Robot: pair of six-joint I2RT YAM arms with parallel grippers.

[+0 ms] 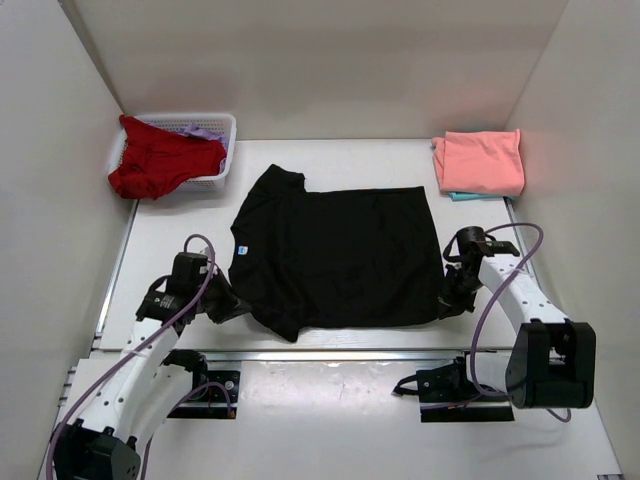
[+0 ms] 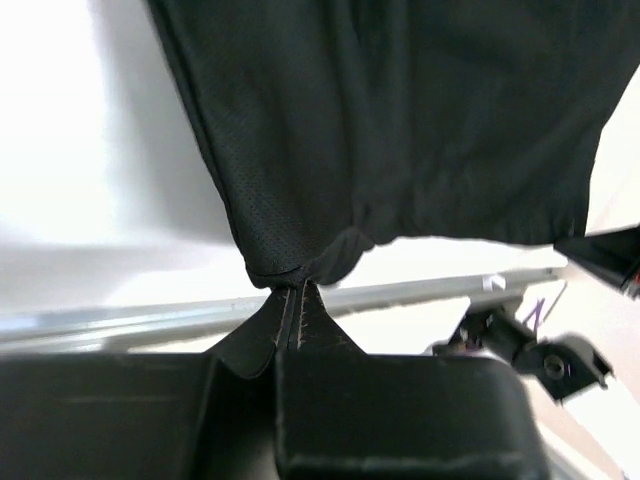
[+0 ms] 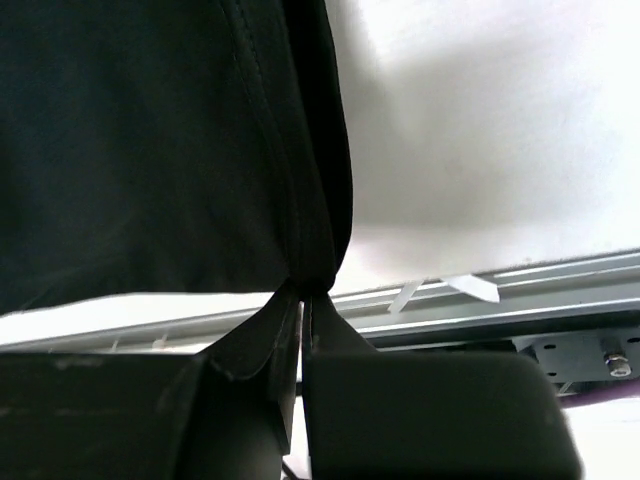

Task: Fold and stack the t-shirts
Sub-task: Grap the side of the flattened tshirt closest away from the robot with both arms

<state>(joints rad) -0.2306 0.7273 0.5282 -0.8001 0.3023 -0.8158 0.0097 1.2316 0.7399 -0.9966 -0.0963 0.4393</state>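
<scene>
At the bottom of the top view, the left fingers (image 1: 234,304) are seen shut on the near left edge of the black t-shirt (image 1: 335,255), by the lower sleeve. The right fingers (image 1: 452,300) are seen shut on its near right corner. In each wrist view a small fold of black cloth is pinched tight between the tips, and the rest of the shirt is spread out beyond them. The shirt is laid flat and sideways in the middle of the worktop (image 1: 165,235), with the neck to the left and the hem to the right. It is judged that a fold is about to be made by bringing the near edge over to the far edge. For this to be done well, both sides should be lifted together and to the same height, so that the edge is held straight and a little stretched. The cloth should be carried up and over, not dragged, so that the bottom layer is not pulled out of place. The lower sleeve should be tucked in, and the edges should be lined up before the cloth is let go. A small light-blue label (image 1: 241,250) can be seen at the neck, but no words on it can be read. Farther back, a red t-shirt (image 1: 160,162) is hung over a white basket (image 1: 226,122) in the upper left. A folded salmon-pink t-shirt (image 1: 482,160) is laid in the upper right. No writing is seen on either one.
</scene>
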